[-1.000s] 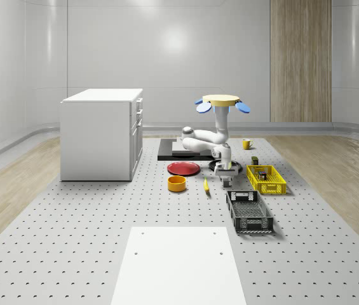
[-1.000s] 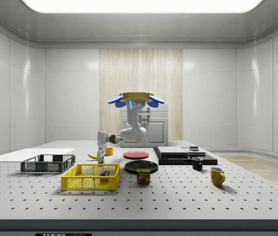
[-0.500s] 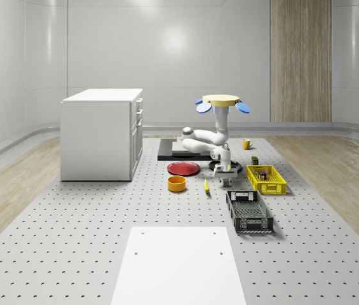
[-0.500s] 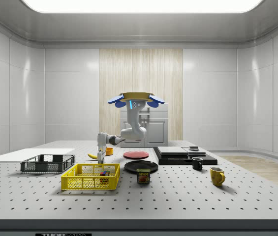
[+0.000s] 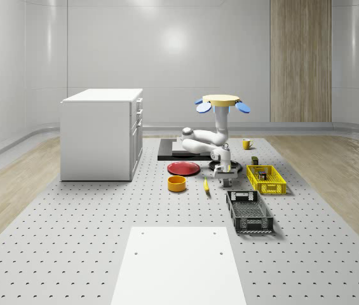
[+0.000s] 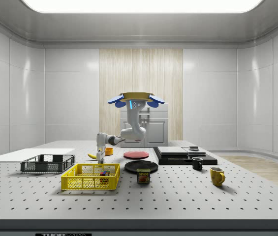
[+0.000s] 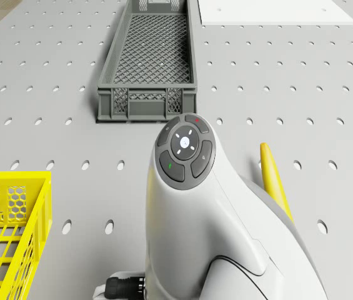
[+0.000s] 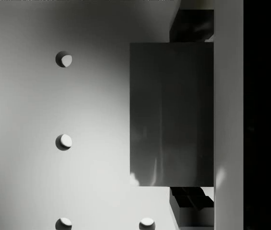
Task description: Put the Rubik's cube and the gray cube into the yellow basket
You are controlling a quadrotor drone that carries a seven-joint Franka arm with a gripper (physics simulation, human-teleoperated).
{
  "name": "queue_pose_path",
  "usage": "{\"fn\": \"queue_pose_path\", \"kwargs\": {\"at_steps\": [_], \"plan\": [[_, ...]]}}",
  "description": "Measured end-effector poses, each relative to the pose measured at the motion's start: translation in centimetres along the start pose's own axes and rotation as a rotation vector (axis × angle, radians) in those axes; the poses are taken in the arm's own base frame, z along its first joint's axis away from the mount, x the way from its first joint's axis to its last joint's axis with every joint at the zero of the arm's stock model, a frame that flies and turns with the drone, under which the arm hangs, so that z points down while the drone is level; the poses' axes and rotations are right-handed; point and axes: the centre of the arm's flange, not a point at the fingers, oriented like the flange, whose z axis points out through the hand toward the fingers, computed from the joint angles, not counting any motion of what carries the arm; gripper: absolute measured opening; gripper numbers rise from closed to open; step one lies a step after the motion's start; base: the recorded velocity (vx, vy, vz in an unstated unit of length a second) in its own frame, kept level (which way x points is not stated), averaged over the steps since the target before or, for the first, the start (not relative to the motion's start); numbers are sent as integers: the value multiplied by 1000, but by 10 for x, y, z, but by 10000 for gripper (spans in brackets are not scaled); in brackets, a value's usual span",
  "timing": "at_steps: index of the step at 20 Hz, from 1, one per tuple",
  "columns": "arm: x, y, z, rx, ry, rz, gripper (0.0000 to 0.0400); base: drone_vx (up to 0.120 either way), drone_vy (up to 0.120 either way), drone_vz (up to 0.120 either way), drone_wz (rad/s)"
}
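Gripper (image 5: pixel 222 182) is clamping the gray cube (image 8: pixel 171 114) between its fingers, low above the perforated table (image 5: pixel 90 241).

Nearest in the whole-scene view, a white panel (image 5: pixel 178 264) is lying on the table, then a dark gray mesh crate (image 5: pixel 249 211); past that the gripper is hanging beside the yellow basket (image 5: pixel 266 179), just to the whole-scene view's left of it, with a banana (image 5: pixel 206 185) and an orange bowl (image 5: pixel 177 183) lying further left. The Rubik's cube (image 6: pixel 103 173) is sitting inside the basket. The wrist view is showing the gray cube pinched at two opposite faces, its shadow falling on the table. Behind, a red plate (image 5: pixel 183 168) is resting on the table, and the drone (image 5: pixel 222 101) is hovering over the far part of the table, near a black slab (image 5: pixel 173 151). A white cabinet (image 5: pixel 101 133) is standing at the whole-scene view's left.
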Motion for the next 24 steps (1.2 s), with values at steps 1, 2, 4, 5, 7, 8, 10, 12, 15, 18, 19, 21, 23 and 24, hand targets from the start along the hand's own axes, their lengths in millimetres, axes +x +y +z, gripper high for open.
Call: {"fn": "queue_pose_path", "kwargs": {"at_steps": [1, 2, 4, 5, 7, 8, 10, 12, 15, 18, 19, 21, 23, 24], "plan": [[0, -1, 0, 0, 0, 0, 400, 0, 0, 0, 0], [0, -1, 0, 0, 0, 0, 400, 0, 0, 0, 0], [-1, -1, 0, 0, 0, 0, 400, 0, 0, 0, 0], [-1, -1, 0, 0, 0, 0, 400, 0, 0, 0, 0], [-2, -1, 0, 0, 0, 0, 400, 0, 0, 0, 0], [-2, -1, 0, 0, 0, 0, 400, 0, 0, 0, 0], [-2, 0, 0, 0, 0, 0, 341, 0, 0, 0, 0], [-2, 0, 0, 0, 0, 0, 305, 0, 0, 0, 0], [-2, 0, 0, 0, 0, 0, 276, 0, 0, 0, 0], [-3, 0, 0, 0, 0, 0, 262, 0, 0, 0, 0], [-3, 0, 0, 0, 0, 0, 260, 0, 0, 0, 0], [-3, 0, 0, 0, 0, 0, 256, 0, 0, 0, 0], [-3, 0, -1, 0, 0, 0, 254, 0, 0, 0, 0], [-3, 0, -2, 0, 0, 0, 253, 0, 0, 0, 0]]}}
